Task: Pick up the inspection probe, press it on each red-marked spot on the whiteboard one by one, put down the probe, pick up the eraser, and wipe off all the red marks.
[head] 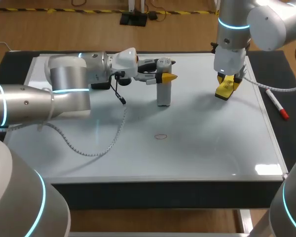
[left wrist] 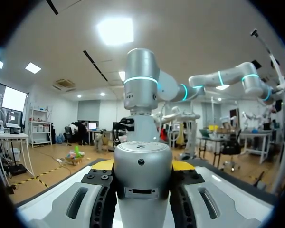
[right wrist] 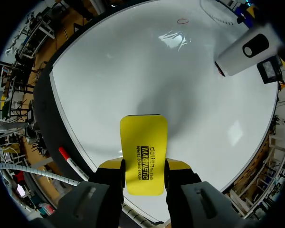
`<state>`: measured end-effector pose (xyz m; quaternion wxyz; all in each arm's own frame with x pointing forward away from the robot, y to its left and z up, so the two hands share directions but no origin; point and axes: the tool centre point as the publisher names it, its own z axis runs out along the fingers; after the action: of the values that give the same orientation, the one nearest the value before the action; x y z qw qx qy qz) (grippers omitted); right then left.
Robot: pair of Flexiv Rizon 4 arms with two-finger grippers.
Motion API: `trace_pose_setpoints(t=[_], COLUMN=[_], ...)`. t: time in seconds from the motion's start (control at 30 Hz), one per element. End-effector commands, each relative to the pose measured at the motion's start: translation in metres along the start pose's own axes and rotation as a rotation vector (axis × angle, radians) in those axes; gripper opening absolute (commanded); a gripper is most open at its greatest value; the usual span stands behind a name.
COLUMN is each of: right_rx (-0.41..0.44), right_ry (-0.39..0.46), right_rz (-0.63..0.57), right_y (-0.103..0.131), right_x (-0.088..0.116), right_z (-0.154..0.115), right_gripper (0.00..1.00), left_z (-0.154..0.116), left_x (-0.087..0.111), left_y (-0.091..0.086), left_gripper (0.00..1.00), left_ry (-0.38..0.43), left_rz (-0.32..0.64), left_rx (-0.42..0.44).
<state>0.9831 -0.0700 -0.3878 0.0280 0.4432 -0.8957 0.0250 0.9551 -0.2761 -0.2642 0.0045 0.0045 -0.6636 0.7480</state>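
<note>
Yellow eraser [right wrist: 143, 142] clamped in right gripper [right wrist: 143, 167]; left gripper [left wrist: 142, 165] clamped on probe [head: 163, 94]. Risk: wiping w/ probe unreleased, our arms may clash nr mark [head: 161, 136].

A silver cylindrical probe [head: 163, 95] stands upright on the white whiteboard [head: 197, 148], a thin red oval mark [head: 161, 136] nearer the front, a yellow rectangular eraser [head: 226, 89] at far right.

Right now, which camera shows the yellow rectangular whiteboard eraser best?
Right wrist view: the yellow rectangular whiteboard eraser sits large in the foreground, flat face plain, clamped between the right arm's jaws. Head view shows it small, partly hidden under that arm's wrist. Left wrist view doesn't show it.
</note>
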Motion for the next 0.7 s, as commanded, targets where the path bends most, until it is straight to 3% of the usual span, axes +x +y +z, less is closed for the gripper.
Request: trace_pose_setpoints(t=[0.03,0.37,0.7], right_rx=[0.001,0.001,0.001], right_ry=[0.003,0.003,0.003], right_rz=[-0.001,-0.001,-0.001], right_y=[-0.001,-0.001,-0.001], right_x=[0.000,0.000,0.000], right_z=[-0.001,-0.001,-0.001], right_gripper=[0.00,0.00,0.00], left_z=[0.000,-0.005,-0.039], left_x=[0.000,0.004,0.007], left_y=[0.001,-0.012,-0.036], left_gripper=[0.00,0.00,0.00], left_ry=[0.003,-0.007,-0.050], left_rz=[-0.001,0.014,0.049], left_rx=[-0.001,-0.009,-0.022])
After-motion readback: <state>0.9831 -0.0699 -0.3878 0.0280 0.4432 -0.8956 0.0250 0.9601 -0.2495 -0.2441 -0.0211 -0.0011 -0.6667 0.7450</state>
